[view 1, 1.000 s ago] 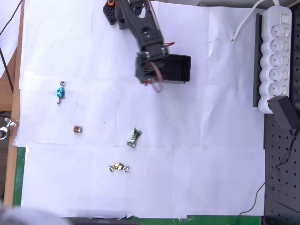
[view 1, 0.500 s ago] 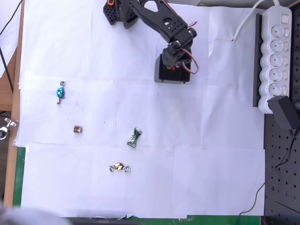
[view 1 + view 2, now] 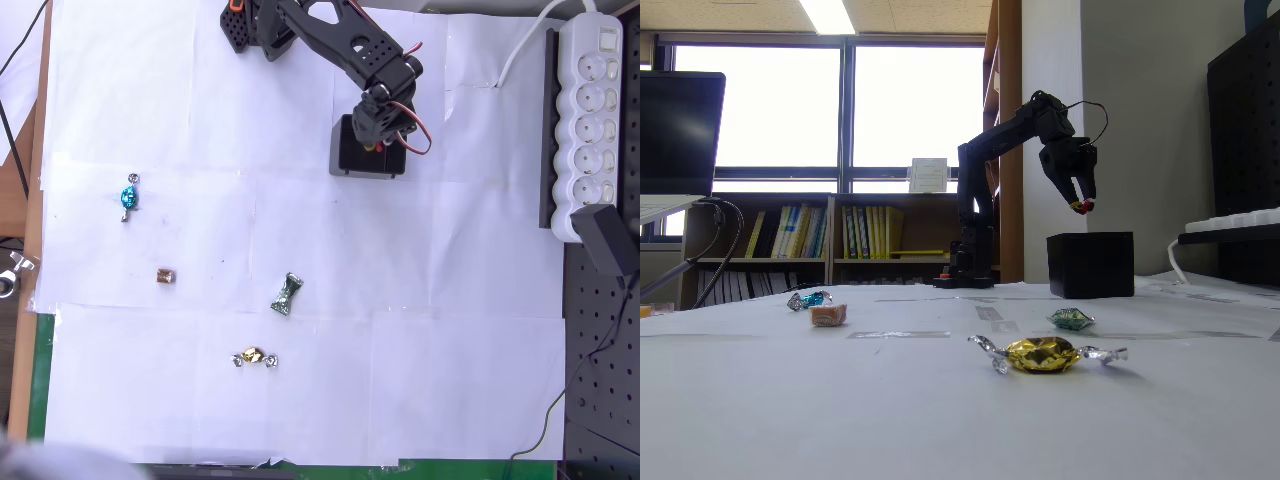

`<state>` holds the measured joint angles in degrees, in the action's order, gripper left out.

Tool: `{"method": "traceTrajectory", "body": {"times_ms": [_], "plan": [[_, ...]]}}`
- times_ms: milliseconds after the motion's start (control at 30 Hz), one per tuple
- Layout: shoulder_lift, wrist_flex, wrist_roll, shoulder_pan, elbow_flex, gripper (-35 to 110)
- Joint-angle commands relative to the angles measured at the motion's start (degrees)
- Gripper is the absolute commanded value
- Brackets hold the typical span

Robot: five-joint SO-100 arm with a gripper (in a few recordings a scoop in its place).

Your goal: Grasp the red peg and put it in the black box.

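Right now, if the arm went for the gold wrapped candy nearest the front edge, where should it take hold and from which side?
Grip the gold candy across its plump middle, coming straight down. In the overhead view it lies flat with twisted foil ends pointing left and right, so the fingers should close across the short width; the thin ends would likely slip.

overhead view: looks straight down, arm base at 12 o'clock | fixed view: low at counter [image 3: 940,400] level, faces arm | shared: black box [image 3: 368,160], candies

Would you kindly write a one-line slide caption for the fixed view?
SO-100 arm's tool holds the red peg above the black box, wrapped candies in the foreground.
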<state>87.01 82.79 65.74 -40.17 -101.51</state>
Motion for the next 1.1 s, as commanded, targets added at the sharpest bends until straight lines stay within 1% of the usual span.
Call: {"method": "traceTrajectory", "body": {"times_ms": [0,33,67,333,500,567,600,633,667,767,833,967,1067], "plan": [[-4.83,-1.05,2.29,0.18,-2.02,22],[-4.92,-0.88,4.13,0.26,-1.85,28],[-5.01,-0.79,4.66,0.44,-1.85,29],[-5.1,-1.85,4.39,2.2,-1.76,34],[-6.06,-0.79,4.48,3.25,-1.76,34],[-6.5,-1.85,5.62,4.22,-1.58,34],[-7.29,-2.37,6.59,4.66,-1.14,26],[-8.53,-3.6,6.59,5.1,-0.35,11],[-10.37,-5.98,7.03,5.89,1.49,0],[-17.93,-17.14,10.2,9.93,11.51,0],[-24.43,-24.7,16.0,13.71,20.13,0],[-39.9,-29.0,28.04,22.68,38.23,0],[-51.68,-29.27,31.73,29.0,52.47,0]]}}
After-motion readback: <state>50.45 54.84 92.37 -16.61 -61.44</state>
